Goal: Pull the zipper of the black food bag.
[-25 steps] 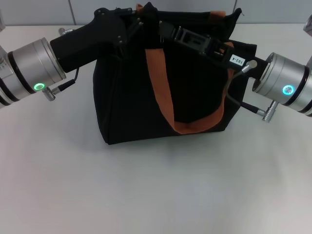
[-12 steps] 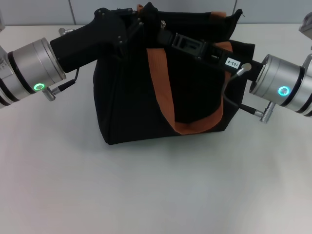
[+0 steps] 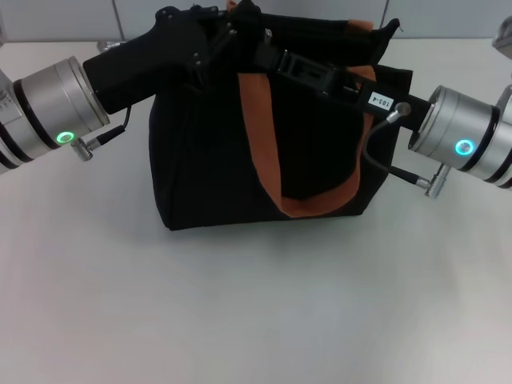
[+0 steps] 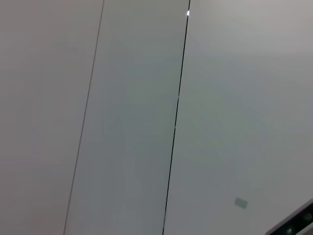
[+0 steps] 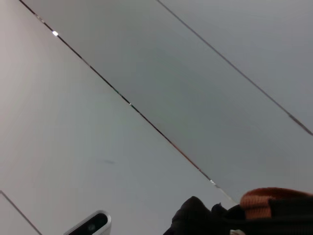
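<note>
The black food bag [image 3: 200, 168] stands on the white table, its front orange-brown handle [image 3: 258, 128] hanging down its face. My left gripper [image 3: 234, 30] comes in from the left and is shut on the bag's top edge a little left of its middle. My right gripper [image 3: 268, 50] reaches from the right along the bag's top, with its tips at the small silver zipper [image 3: 267, 35] and about half open. The right wrist view shows mostly wall panels and a bit of black fabric [image 5: 195, 218] and orange strap [image 5: 274, 198]. The left wrist view shows only wall panels.
The white table [image 3: 256, 304] spreads out in front of the bag and to both sides. The second orange handle [image 3: 360, 26] shows at the bag's back right. A cable [image 3: 376, 164] loops from my right wrist close to the bag's right side.
The bag has shifted slightly left and back with both grippers on it. My right arm has moved a little left along the bag's top, and my left arm has risen slightly.
</note>
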`<control>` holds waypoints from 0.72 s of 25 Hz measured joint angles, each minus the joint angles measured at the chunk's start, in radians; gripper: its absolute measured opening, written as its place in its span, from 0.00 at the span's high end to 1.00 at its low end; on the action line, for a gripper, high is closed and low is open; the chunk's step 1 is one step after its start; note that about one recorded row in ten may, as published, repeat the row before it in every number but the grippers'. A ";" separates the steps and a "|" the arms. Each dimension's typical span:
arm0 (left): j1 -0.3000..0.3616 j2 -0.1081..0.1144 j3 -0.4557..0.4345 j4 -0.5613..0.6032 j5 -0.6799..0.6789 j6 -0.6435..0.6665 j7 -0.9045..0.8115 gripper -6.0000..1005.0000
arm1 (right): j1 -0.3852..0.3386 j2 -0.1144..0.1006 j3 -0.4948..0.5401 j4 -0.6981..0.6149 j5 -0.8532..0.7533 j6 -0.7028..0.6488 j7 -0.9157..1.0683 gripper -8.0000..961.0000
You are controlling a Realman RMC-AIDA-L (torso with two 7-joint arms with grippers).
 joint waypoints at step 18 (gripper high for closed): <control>-0.004 0.000 -0.001 0.000 -0.002 -0.013 0.002 0.97 | 0.021 0.000 -0.017 -0.004 0.000 -0.008 0.001 0.55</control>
